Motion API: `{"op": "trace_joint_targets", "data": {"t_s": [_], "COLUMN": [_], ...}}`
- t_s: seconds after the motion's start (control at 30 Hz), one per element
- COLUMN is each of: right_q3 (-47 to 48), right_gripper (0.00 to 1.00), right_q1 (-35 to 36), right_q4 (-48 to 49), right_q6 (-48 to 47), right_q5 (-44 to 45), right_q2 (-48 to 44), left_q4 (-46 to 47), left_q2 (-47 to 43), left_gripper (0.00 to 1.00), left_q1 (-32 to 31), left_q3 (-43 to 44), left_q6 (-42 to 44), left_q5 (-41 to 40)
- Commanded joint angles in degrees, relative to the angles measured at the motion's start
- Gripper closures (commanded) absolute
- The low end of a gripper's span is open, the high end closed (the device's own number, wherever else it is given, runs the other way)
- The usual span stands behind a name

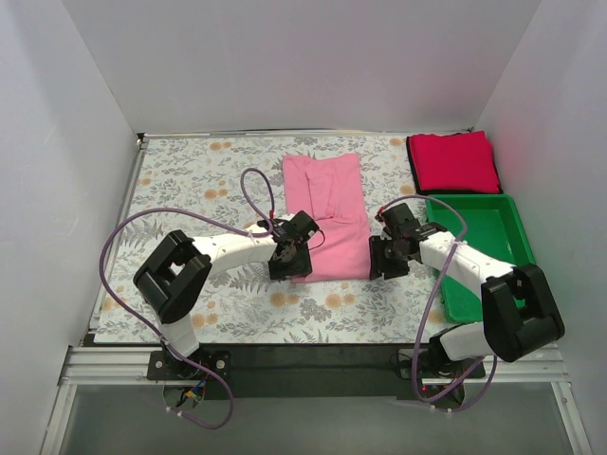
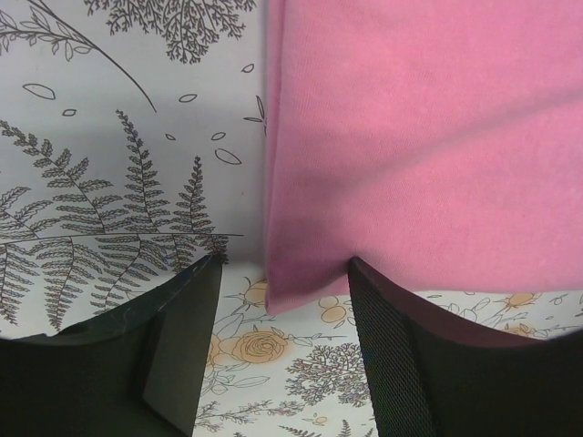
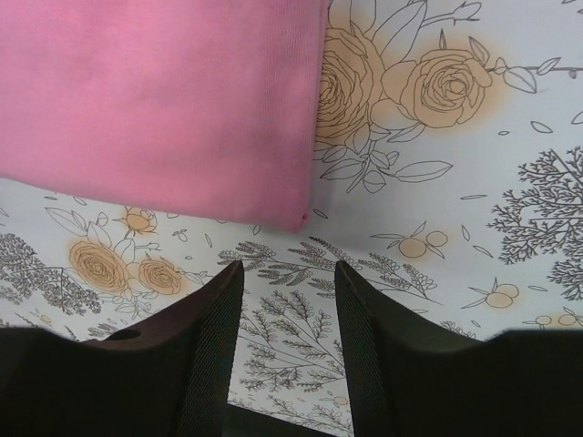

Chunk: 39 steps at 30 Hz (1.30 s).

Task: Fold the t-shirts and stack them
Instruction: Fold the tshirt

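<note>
Flanking the pink t-shirt [image 1: 327,204], both jaws stand parted

Two plain cotton t-shirts are lying out: one light pink t-shirt [image 1: 327,213] left of the one green rectangular plastic bin [image 1: 479,223], one crimson red t-shirt [image 1: 453,162] just beyond it. One floral-patterned table cloth [image 1: 190,180] is lying beneath the bin.

Partly folded t-shirt [image 1: 327,204] lies on the cloth [image 1: 190,180], folded t-shirt [image 1: 453,162] behind the bin [image 1: 474,227].
</note>
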Motion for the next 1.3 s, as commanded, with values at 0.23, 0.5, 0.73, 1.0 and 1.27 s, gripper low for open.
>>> {"op": "trace_joint_targets", "data": {"t_s": [0.23,0.5,0.73,1.0,1.27], "right_q3": [6.0,7.0,4.8,2.3,-0.3], "right_gripper": [0.57,0.57,0.57,0.59,0.78], "right_q1": [1.9,2.0,3.4,5.5,5.5], "right_q4": [-0.4,-0.3,1.3,1.2,1.8], "right_q6": [3.5,4.0,4.5,6.3,3.7], "right_q5": [4.0,5.8,5.5,6.8,3.0], "right_q2": [4.1,8.5,10.8,13.4,16.7], "left_q4": [-1.4,-1.3,-1.7,-1.9,-2.4], "left_q2": [4.2,5.6,6.7,6.9,7.4], "left_gripper": [0.49,0.58,0.65,0.73,0.95], "left_q1": [-1.3,-1.9,-2.5,-2.6,-2.6], "left_q3": [0.0,-0.9,-0.9,-1.9,-2.3], "left_q6": [1.4,1.8,2.2,2.2,2.9], "left_q5": [-1.2,-0.4,-0.2,-0.5,0.9]}}
